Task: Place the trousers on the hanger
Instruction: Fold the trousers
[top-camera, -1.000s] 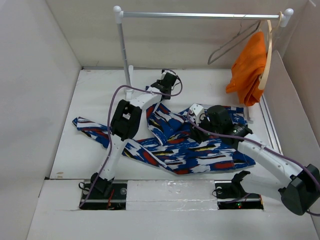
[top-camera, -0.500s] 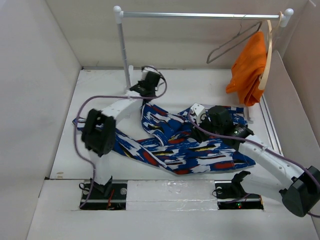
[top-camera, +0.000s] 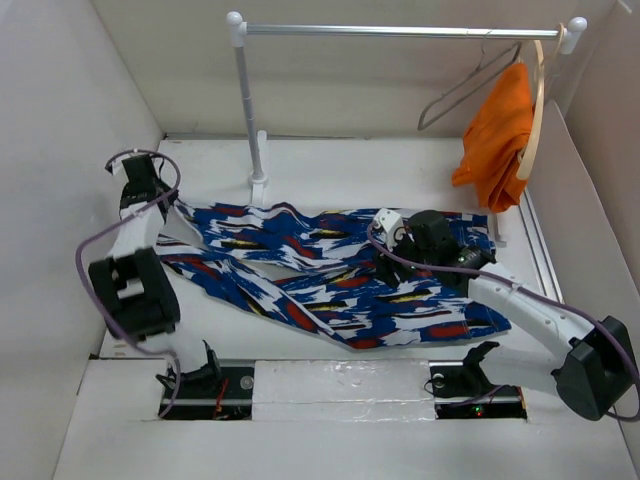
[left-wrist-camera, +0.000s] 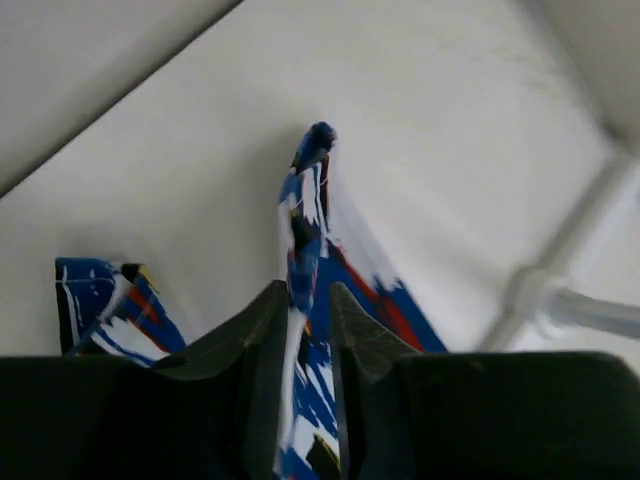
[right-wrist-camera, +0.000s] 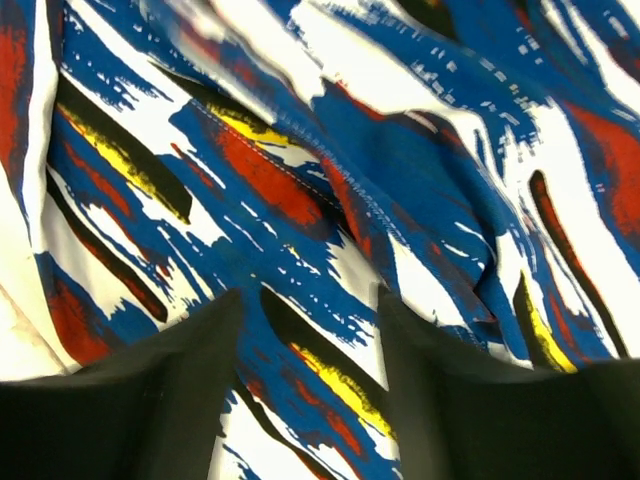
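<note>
Left pincer is nipped narrow on a fold of the trousers. Its arm reaches to the far left, close to the wall. The right pincer stands wide over the cloth, with its arm angled in from the near right. The trousers lie spread across the white surface. The hanger hangs on the rail at the far right, beside an orange garment.

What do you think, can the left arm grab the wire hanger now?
Probably not: the left gripper is shut on the trousers far left; the hanger hangs on the rail far right.
</note>
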